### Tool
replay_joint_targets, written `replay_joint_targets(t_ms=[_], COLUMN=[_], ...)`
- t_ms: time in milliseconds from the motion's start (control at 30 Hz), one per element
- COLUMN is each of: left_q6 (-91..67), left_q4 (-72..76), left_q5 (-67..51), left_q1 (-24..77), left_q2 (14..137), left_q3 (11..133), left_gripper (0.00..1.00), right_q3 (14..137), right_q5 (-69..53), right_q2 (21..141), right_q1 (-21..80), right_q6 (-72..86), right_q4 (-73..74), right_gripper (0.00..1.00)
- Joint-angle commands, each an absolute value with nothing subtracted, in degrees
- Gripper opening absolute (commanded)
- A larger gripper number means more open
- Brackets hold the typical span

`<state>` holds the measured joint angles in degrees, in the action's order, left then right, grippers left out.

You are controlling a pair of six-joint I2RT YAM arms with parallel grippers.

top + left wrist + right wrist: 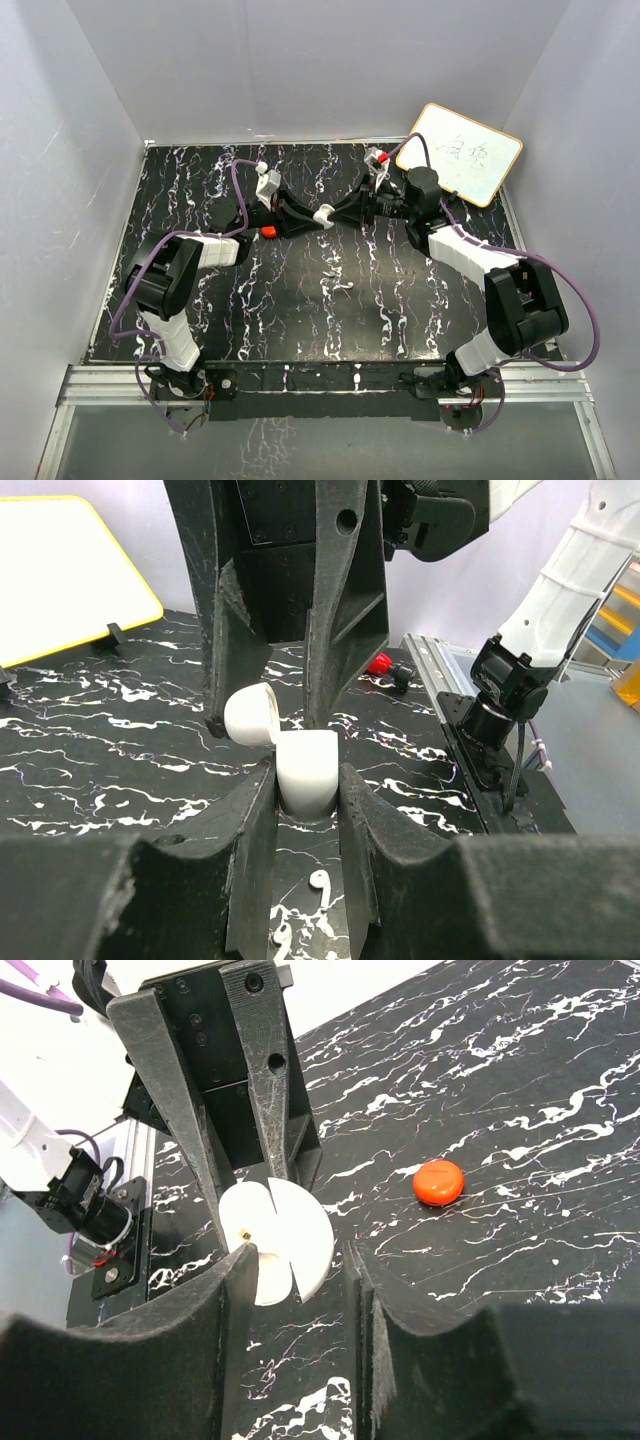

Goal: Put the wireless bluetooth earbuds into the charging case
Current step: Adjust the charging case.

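Left wrist view: left fingers (250, 860) clamped on white case (305, 770), lid (250, 715) open. Right fingers (235, 1320) apart, straddling lid. Probably the holding-open step. Seemingly two white earbuds (320, 883) on tabletop (120, 750) beneath left fingers. Next: fetching one with right fingers, seating it.

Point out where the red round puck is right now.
In the top view the red puck lies on the table left of centre, just on the near side of the left gripper, untouched.
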<state>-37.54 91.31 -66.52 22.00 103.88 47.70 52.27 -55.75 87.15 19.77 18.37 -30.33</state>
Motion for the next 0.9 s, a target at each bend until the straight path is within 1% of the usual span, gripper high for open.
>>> replay_joint_targets(t_ms=[0, 267, 500, 567, 733, 867], left_q6=[-37.5, -38.2, -39.4, -40.0, -40.5, -40.8], left_q4=[102.4, 102.4, 102.4, 102.4, 102.3, 102.3], left_q5=[-68.0, -68.5, -70.0, -70.3, -70.9, -71.7], left_q1=[23.1, 23.1, 23.1, 23.1, 23.1, 23.1], left_q2=[102.0, 102.8, 104.9, 105.7, 107.0, 107.7], left_q3=[49.4, 49.7, 49.5, 49.7, 49.8, 49.9], left_gripper=[0.0, 0.0, 0.01, 0.09, 0.18, 0.21], right_q3=[55.6, 55.7, 57.2, 57.8, 59.6, 61.1], right_q5=[-55.1, -54.8, -54.1, -53.7, -53.0, -53.1], right_q2=[87.5, 87.5, 87.5, 87.5, 87.6, 88.4], right_q1=[20.3, 20.3, 20.4, 20.4, 20.3, 20.4], right_q6=[17.3, 17.1, 12.6, 10.9, 5.5, 2.3], right_q4=[-31.8, -31.9, -26.9, -24.4, -18.0, -14.2], right_gripper=[0.35, 0.19, 0.1, 0.09, 0.09, 0.08])
